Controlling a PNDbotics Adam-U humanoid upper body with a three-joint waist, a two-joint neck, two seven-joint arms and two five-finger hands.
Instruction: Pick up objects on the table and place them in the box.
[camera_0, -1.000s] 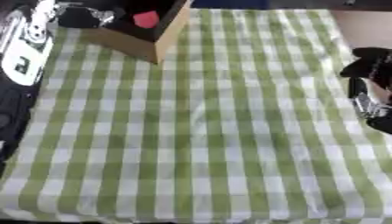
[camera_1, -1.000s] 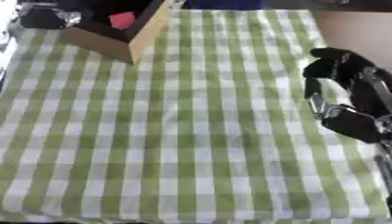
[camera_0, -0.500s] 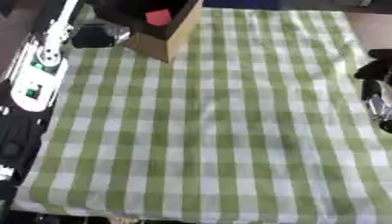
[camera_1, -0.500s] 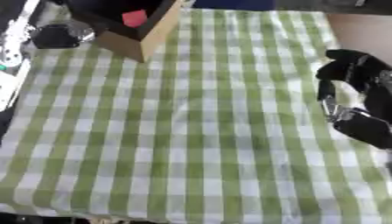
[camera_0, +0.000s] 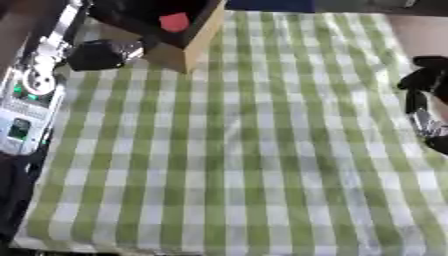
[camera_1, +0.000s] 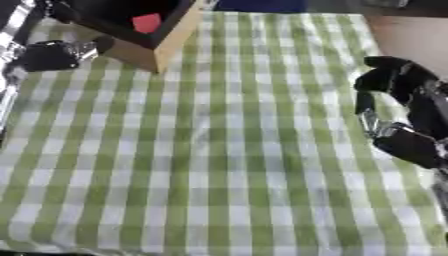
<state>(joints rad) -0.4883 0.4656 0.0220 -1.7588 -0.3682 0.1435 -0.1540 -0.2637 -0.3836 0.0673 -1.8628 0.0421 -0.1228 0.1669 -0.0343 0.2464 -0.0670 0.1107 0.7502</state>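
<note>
An open cardboard box (camera_0: 194, 44) stands at the far left corner of the green-checked cloth, with a red object (camera_0: 174, 22) inside it. My left hand (camera_0: 94, 55), black with a silver wrist, hangs just left of the box's near corner, apart from it; its pose is blurred. At the cloth's right edge my right hand (camera_1: 395, 82) hovers with its fingers curled downward and nothing in them. No loose object shows on the cloth.
The checked cloth (camera_0: 254, 150) covers most of the table. My silver left arm with green lights (camera_0: 26, 95) lies along the left edge. Bare brown table surface (camera_1: 411, 35) shows at the far right.
My left hand has drawn back from over the box's left side to a spot beside its near corner. The camera has shifted a little. The right hand has stayed at the right edge.
</note>
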